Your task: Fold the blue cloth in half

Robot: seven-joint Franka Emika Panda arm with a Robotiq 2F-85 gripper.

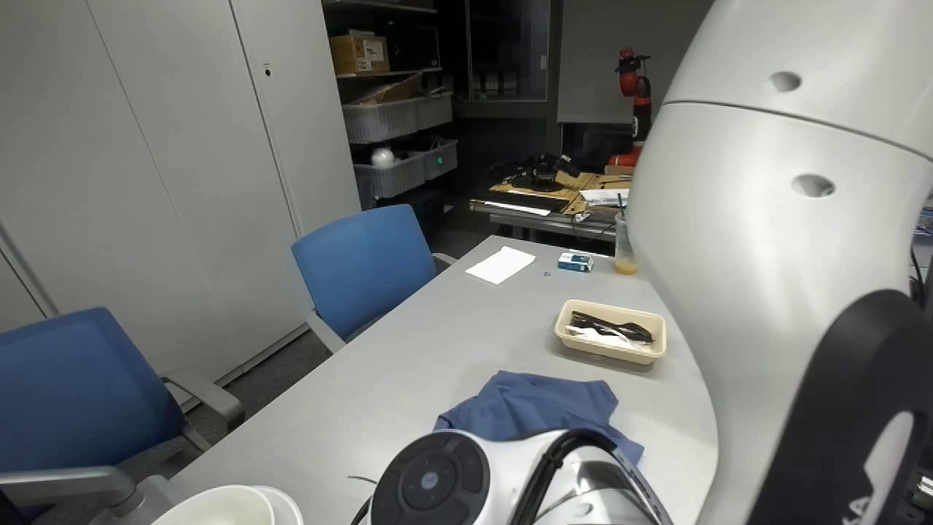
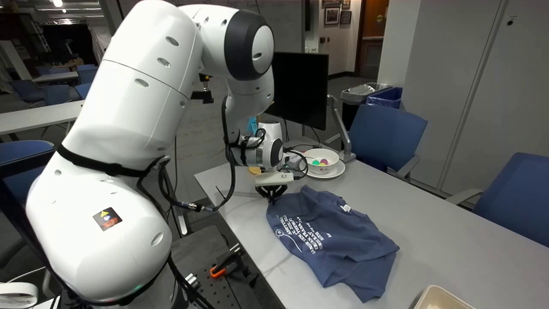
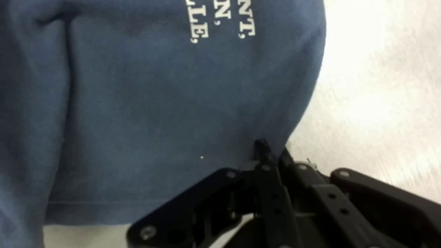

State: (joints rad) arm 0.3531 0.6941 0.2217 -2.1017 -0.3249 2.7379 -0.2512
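Note:
The blue cloth (image 2: 343, 244) is a navy shirt with white print and a small white tag. It lies rumpled on the grey table in an exterior view. It also shows partly behind the arm in an exterior view (image 1: 536, 401). In the wrist view the cloth (image 3: 162, 103) fills the left and middle, with its hem near the bottom. My gripper (image 3: 274, 150) is shut on the cloth's edge near a corner, with fabric pinched between the fingertips. In an exterior view the gripper (image 2: 272, 198) points down at the cloth's far end, low over the table.
A beige tray (image 1: 561, 339) with dark and white items stands near the cloth. A bowl (image 2: 321, 159) with coloured balls sits on a plate (image 2: 336, 171) near the gripper. A monitor (image 2: 298, 92) stands behind. White paper (image 1: 501, 265), a small box (image 1: 576, 262) and a cup (image 1: 625, 248) lie farther along.

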